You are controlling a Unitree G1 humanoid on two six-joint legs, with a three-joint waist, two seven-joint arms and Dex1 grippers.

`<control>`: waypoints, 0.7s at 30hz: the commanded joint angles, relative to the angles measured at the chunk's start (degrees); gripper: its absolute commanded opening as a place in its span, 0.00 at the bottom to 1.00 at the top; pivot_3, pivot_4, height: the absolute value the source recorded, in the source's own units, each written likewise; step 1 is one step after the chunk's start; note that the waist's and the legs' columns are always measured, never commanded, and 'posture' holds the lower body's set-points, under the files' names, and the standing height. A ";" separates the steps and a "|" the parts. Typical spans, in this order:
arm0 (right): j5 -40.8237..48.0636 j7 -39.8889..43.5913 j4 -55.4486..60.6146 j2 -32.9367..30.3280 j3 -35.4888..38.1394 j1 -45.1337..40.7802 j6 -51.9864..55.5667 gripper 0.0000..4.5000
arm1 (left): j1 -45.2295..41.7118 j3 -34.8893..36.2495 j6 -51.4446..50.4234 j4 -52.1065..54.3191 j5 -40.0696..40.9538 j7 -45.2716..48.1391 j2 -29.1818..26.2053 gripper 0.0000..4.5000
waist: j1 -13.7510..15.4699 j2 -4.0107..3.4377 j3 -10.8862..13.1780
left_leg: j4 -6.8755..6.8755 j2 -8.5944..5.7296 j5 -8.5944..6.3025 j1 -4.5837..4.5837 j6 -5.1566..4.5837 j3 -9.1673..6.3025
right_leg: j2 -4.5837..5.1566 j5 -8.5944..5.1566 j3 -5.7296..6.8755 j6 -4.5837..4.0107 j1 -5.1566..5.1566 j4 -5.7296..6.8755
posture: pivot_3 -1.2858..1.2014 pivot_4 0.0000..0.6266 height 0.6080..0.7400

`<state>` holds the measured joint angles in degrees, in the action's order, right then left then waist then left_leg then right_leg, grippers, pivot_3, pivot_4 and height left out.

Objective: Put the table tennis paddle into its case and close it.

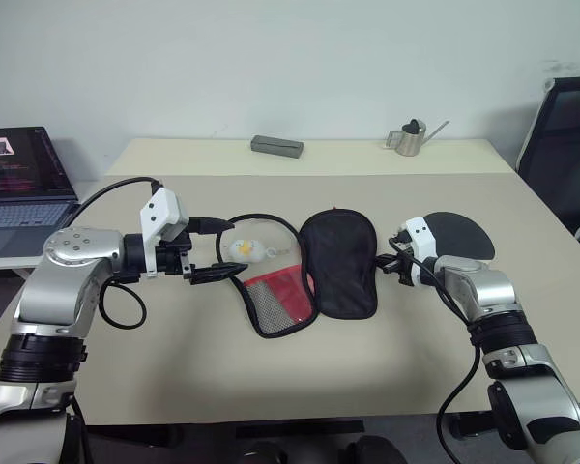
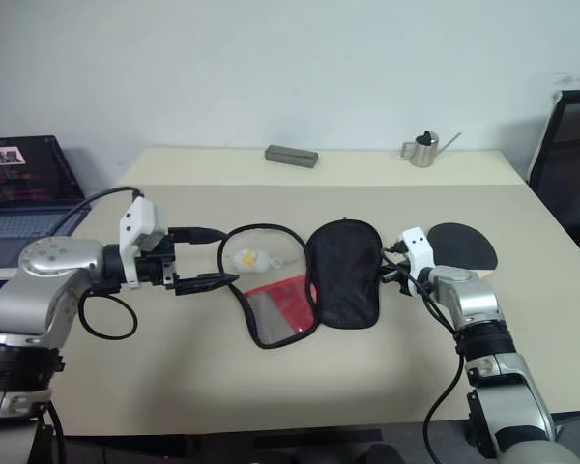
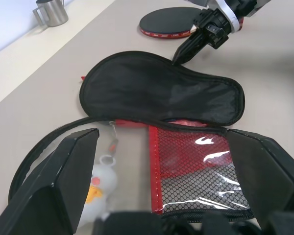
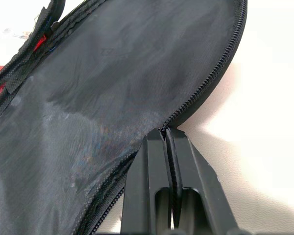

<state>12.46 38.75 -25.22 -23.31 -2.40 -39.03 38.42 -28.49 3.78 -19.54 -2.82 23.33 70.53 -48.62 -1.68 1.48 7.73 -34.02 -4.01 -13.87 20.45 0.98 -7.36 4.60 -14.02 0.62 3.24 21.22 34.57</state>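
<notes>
Writing: none readable; white marks on the mesh pocket, unclear whether logo or glare.
Case [image 1: 314, 271]: lies unzipped and spread flat mid-table [image 1: 271, 387]; black fabric, red mesh pocket.
Paddle [image 1: 461, 235]: black blade, right of case.
Right fingers [image 4: 169, 161]: clenched on the case's zip edge.
Left fingers [image 3: 63, 176]: released, above case.

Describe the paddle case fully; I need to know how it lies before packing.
The black fabric paddle-shaped case lies unzipped and spread flat in two halves at the middle of the beige table. One half shows dark lining, the other a clear panel and red mesh pocket. A zip runs round the rim. The right gripper is shut on the dark half's zipped edge; the open left gripper hovers by the other half.
</notes>
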 commanded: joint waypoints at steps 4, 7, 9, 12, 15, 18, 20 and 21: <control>-0.66 1.57 0.61 -1.23 -0.23 -2.66 -0.76 0.01 | -0.68 0.22 0.96 1.17 -0.45 0.33 -0.54 1.00 | -0.02 0.00 0.00 | -0.01 0.01 0.00 -0.03 0.01 0.02 | 0.00 -0.02 -0.02 -0.02 0.03 0.17 | 0.52 0.24 1.00; -1.37 2.52 -0.59 -2.25 -0.62 -3.38 -1.34 0.01 | -0.31 -0.09 1.10 1.54 -0.65 0.86 -0.62 1.00 | -0.03 0.02 -0.01 | -0.03 0.00 0.01 -0.06 0.01 0.03 | 0.00 -0.04 -0.02 -0.05 0.05 0.28 | 0.52 0.24 1.00; -2.31 3.83 -1.70 -3.43 -1.38 -4.01 -2.34 0.01 | 0.04 -0.56 1.20 2.02 -0.81 1.36 -0.65 1.00 | -0.04 0.01 -0.01 | -0.04 0.00 0.01 -0.07 0.01 0.03 | 0.00 -0.04 -0.02 -0.05 0.04 0.29 | 0.52 0.24 1.00; -4.32 4.74 -4.04 -4.71 -2.34 -5.41 -4.68 0.01 | 0.32 -1.08 1.29 2.38 -0.94 1.71 -0.52 1.00 | -0.04 0.02 -0.01 | -0.04 -0.01 0.01 -0.07 0.01 0.04 | 0.00 -0.05 -0.02 -0.06 0.04 0.29 | 0.52 0.24 1.00; -6.32 5.64 -6.51 -5.66 -3.41 -6.94 -7.49 0.01 | 0.20 -1.40 1.33 2.41 -1.02 1.79 -0.28 1.00 | -0.06 0.02 -0.01 | -0.04 -0.01 0.01 -0.07 0.01 0.04 | 0.00 -0.05 -0.02 -0.06 0.05 0.30 | 0.52 0.24 1.00; -8.35 6.26 -9.25 -6.39 -4.39 -8.66 -10.76 0.01 | -0.14 -1.75 1.35 2.21 -1.04 1.77 -0.05 1.00 | -0.07 0.01 0.00 | -0.04 0.00 0.01 -0.08 0.01 0.06 | 0.00 -0.05 -0.03 -0.06 0.00 0.32 | 0.52 0.24 1.00; -9.39 6.64 -10.71 -6.56 -4.89 -9.43 -12.54 0.01 | -0.24 -1.96 1.40 2.19 -1.09 1.72 0.10 1.00 | -0.09 0.02 -0.01 | -0.04 0.00 0.01 -0.08 0.01 0.06 | 0.00 -0.05 -0.03 -0.07 -0.02 0.33 | 0.52 0.24 1.00; -9.69 6.82 -11.29 -6.51 -4.89 -9.75 -13.05 0.01 | -0.28 -2.04 1.39 2.19 -1.08 1.71 0.16 1.00 | -0.10 0.02 -0.01 | -0.04 0.00 0.01 -0.08 0.01 0.06 | 0.00 -0.06 -0.03 -0.07 -0.01 0.32 | 0.52 0.24 1.00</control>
<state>3.46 45.11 -36.41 -28.95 -7.38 -47.05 27.67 -27.75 1.47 -19.13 -2.22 22.18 72.05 -48.45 -1.77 1.50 7.72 -34.06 -4.01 -13.86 20.37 0.99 -7.30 4.60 -14.08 0.59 3.17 21.21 34.90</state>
